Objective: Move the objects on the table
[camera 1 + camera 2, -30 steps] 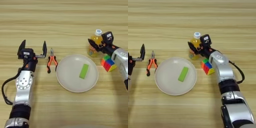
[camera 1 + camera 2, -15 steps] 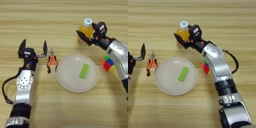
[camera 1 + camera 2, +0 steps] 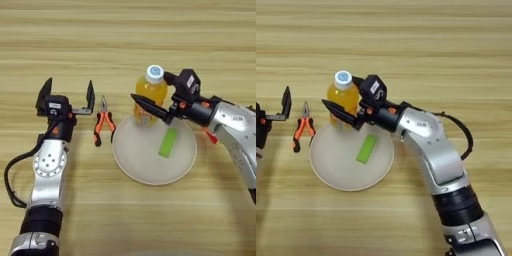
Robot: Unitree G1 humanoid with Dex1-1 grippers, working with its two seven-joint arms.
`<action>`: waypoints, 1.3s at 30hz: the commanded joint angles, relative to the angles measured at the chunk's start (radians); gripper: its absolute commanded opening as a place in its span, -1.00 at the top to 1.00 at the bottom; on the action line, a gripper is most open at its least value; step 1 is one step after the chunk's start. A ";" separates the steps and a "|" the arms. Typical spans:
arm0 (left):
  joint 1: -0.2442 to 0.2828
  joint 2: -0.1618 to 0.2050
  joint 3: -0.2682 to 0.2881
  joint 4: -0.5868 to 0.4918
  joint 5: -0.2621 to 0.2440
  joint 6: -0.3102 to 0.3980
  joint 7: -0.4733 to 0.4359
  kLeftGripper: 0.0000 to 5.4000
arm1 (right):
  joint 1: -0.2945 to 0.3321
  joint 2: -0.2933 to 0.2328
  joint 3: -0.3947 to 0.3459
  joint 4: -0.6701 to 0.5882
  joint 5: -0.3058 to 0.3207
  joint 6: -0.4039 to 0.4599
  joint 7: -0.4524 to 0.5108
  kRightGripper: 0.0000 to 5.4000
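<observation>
Two things nearest: plate with green block lying flat inside, pliers just beside its left rim on the table. Further back, bottle upright over the plate's far edge, pinched between the closed fingers of the right gripper; left gripper idle at left, fingers spread wide and holding nothing. Likely risk: bottle set half on the raised rim and tipping, or slipping from a grip low on its round body.

Twin head cameras look steeply down — both share the table.
</observation>
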 commanded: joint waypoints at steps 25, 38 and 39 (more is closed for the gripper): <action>0.004 0.007 -0.003 -0.009 0.004 -0.002 -0.001 -1.00 | 0.122 0.031 0.094 0.102 -0.029 -0.082 0.018 -0.31; 0.002 0.008 -0.002 -0.006 0.003 -0.002 -0.002 -1.00 | 0.124 0.029 0.092 0.065 -0.010 -0.078 0.024 -0.77; 0.002 0.008 -0.002 -0.006 0.003 -0.002 -0.002 -1.00 | 0.123 0.028 0.091 0.061 -0.009 -0.077 0.024 -0.82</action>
